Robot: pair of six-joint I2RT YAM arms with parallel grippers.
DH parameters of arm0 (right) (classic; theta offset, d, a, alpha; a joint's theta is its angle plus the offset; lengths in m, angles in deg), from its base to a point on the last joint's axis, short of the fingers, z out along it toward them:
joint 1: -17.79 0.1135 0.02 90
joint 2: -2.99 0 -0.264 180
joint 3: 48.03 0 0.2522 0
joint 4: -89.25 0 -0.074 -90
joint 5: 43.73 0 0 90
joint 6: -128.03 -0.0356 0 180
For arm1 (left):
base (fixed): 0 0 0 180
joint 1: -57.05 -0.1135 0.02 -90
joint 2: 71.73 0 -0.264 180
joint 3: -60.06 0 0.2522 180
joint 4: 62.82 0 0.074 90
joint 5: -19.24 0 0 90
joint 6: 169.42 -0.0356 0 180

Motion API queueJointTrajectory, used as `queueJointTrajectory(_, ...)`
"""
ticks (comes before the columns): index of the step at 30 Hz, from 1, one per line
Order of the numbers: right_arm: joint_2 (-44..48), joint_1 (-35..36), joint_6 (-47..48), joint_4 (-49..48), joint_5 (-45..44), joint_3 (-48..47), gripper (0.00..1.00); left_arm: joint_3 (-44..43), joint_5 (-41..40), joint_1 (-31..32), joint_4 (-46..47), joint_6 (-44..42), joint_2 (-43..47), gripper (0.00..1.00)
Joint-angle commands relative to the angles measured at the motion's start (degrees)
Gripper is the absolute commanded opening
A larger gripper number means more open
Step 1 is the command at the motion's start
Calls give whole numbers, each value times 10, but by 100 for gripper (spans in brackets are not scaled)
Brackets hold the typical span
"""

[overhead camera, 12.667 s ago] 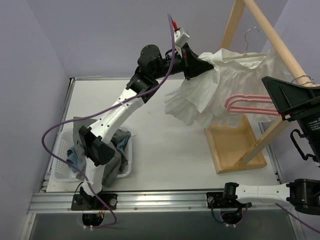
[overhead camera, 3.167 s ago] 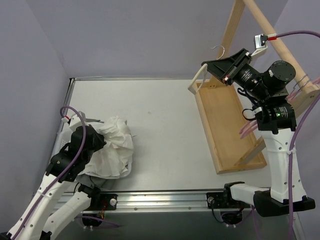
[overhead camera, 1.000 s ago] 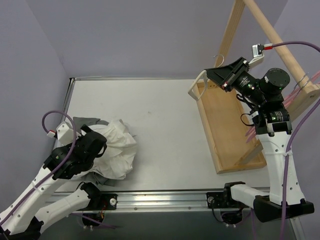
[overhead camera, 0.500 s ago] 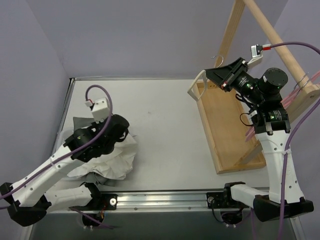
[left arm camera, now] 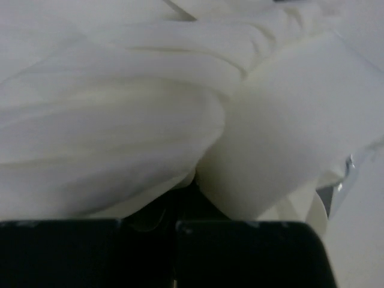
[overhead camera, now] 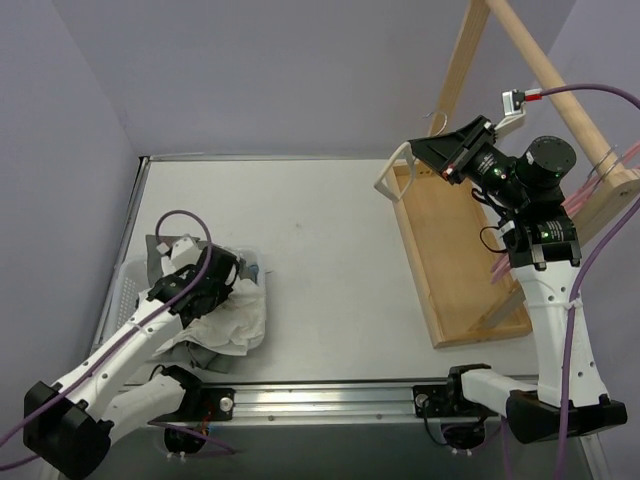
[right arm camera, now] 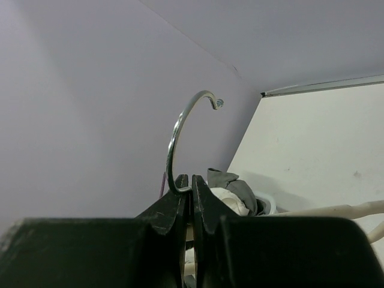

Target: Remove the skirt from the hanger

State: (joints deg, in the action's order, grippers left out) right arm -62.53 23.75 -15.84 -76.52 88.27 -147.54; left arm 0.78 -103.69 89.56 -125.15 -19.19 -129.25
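The white skirt [overhead camera: 238, 312] lies crumpled on the white basket [overhead camera: 124, 292] at the near left, off the hanger. It fills the left wrist view [left arm camera: 120, 114]. My left gripper [overhead camera: 205, 285] is pressed down into it, its jaws together [left arm camera: 179, 207], with the folds running into them. My right gripper [overhead camera: 443, 152] is shut on the neck of the bare cream hanger [overhead camera: 392, 170], held in the air at the rack's far left corner. In the right wrist view, the metal hook [right arm camera: 178, 133] rises from the closed jaws [right arm camera: 191, 180].
A wooden rack with a tray base [overhead camera: 455, 250] and slanted poles stands at the right. Pink hangers [overhead camera: 497, 265] hang from it behind my right arm. Grey clothing [overhead camera: 160, 245] lies under the skirt in the basket.
My left arm swung up over the basket, then came back down into the skirt pile. The skirt has bunched lower and nearer. My right arm, holding the hanger, has moved down and sideways.
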Motion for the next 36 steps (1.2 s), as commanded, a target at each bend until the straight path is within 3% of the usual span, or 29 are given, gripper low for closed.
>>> queueJointTrajectory(1, 4, -4, -2, -28, 26, 2, 0, 45, 136, -122, 86, -56, 0, 2)
queueJointTrajectory(4, 9, -3, -2, -28, 25, 5, 0, 79, 162, -155, 95, -46, -14, 2)
queueJointTrajectory(9, 15, -4, -7, -34, 23, 16, 0, 172, 215, -155, 188, -27, -7, 2)
queueJointTrajectory(12, 13, -3, -5, -34, 25, 18, 0, 172, 208, -153, 158, -24, 22, 2)
queueJointTrajectory(15, 11, -4, -4, -32, 24, 17, 0, 125, 179, -153, 86, -38, 81, 2)
queueJointTrajectory(17, 8, -4, -3, -32, 21, 18, 0, 85, 159, -152, 40, -48, 106, 8)
queueJointTrajectory(19, 6, -4, -2, -34, 21, 18, 0, 26, 132, -152, -20, -51, 136, 25)
queueJointTrajectory(21, 0, -4, -4, -36, 21, 17, 0, -21, 118, -151, -69, -50, 158, 27)
queueJointTrajectory(23, -10, -6, -2, -39, 21, 12, 0, -45, 113, -150, -92, -47, 173, 39)
queueJointTrajectory(25, -18, -5, 2, -36, 22, 5, 0, -69, 111, -149, -108, -49, 185, 59)
queueJointTrajectory(33, -45, 8, 48, -8, 4, 5, 0, -149, 113, -148, -89, -77, 171, 60)
queueJointTrajectory(36, -65, 36, 96, 46, -40, -13, 0, -213, 168, -142, -35, -141, 128, 58)
